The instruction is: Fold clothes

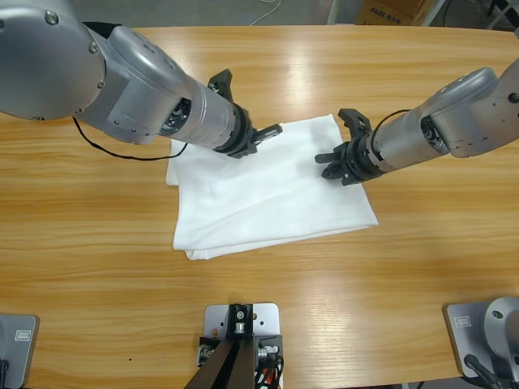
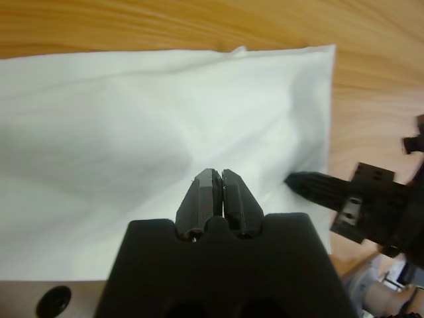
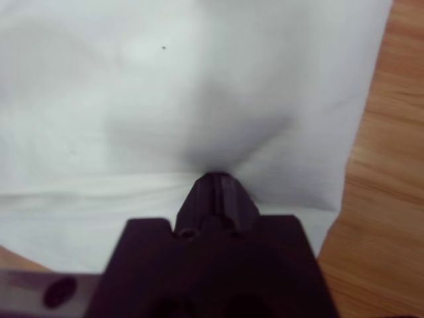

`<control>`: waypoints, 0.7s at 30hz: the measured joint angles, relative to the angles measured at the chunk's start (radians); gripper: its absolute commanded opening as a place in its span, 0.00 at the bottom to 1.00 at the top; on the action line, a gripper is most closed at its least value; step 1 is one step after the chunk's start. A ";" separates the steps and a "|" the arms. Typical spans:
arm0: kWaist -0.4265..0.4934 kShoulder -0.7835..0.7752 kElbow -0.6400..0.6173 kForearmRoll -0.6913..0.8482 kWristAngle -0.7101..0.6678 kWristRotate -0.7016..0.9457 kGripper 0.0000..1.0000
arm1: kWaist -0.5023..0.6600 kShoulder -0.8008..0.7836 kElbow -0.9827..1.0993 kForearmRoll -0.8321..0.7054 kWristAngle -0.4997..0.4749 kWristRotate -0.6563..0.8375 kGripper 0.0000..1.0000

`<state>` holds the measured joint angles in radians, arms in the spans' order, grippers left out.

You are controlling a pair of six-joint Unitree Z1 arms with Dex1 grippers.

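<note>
Folded white cotton T-shirt (image 1: 272,190) lay near the middle of the long wooden table (image 1: 97,235), both grippers over it.

The left gripper (image 2: 217,189), entering from the far left corner, had its jaws pressed together, holding nothing, above the shirt's far edge; the right gripper (image 3: 215,182), from the right edge, was likewise closed, its tip pressing into the cloth near the shirt's right edge; the other gripper's black jaw showed in the left wrist view.
</note>
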<state>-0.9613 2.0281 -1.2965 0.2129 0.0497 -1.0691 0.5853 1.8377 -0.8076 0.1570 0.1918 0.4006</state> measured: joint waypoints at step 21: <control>0.102 -0.149 0.400 -0.001 0.080 -0.114 0.00 | -0.015 0.000 0.002 -0.003 0.000 -0.010 0.00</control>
<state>-0.8596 1.8789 -0.8962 0.2123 0.1295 -1.1831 0.5707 1.8375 -0.8053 0.1544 0.1918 0.3901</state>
